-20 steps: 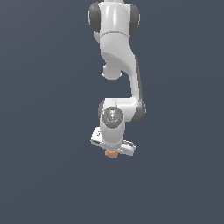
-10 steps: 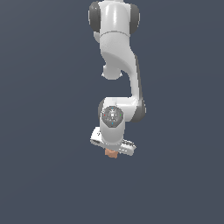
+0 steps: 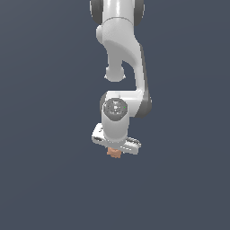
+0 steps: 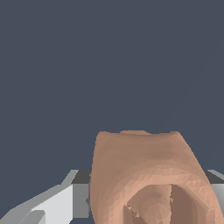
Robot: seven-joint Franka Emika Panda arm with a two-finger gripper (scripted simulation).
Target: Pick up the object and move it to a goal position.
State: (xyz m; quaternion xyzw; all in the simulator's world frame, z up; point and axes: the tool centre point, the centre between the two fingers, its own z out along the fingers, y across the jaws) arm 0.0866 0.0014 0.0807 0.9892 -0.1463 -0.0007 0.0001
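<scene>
One small block sits pinched in the tool.
Closest in the wrist view, the orange-tan block [image 4: 146, 179] fills the space between the tool's [image 3: 115, 151] fingers [image 4: 52, 205], which press on its sides; in the exterior view, the white arm [image 3: 123, 58] rises above. Much of it sticks out past the fingers, so a sudden swing could shake it loose.

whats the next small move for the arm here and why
Probably carry on toward the goal position, keeping the grip steady. In the wrist view the orange-tan block fills the space between the fingers, and in the exterior view it sits directly under the gripper. No goal marker is visible.
</scene>
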